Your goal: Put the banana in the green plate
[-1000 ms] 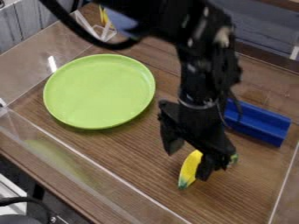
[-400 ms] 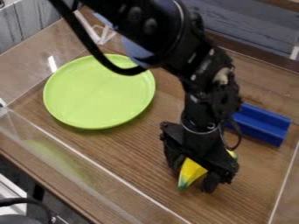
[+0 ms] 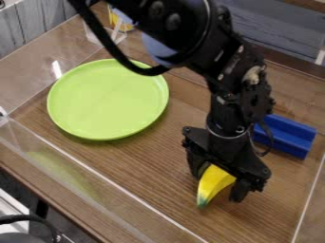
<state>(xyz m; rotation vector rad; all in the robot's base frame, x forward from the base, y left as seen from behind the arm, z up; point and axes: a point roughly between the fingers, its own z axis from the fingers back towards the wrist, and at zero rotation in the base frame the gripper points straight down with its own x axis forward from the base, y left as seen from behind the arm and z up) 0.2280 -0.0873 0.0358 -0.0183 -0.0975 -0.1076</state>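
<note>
Tool: standing open around the banana
Banana: lying on the near right counter
Green plate: resting far left
Blue block: sitting right, beyond the tool

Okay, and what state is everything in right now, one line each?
gripper: open, down around the banana
banana: on the table, partly covered by the gripper
green plate: on the table, nothing on it
blue block: on the table, partly hidden behind the gripper
</note>
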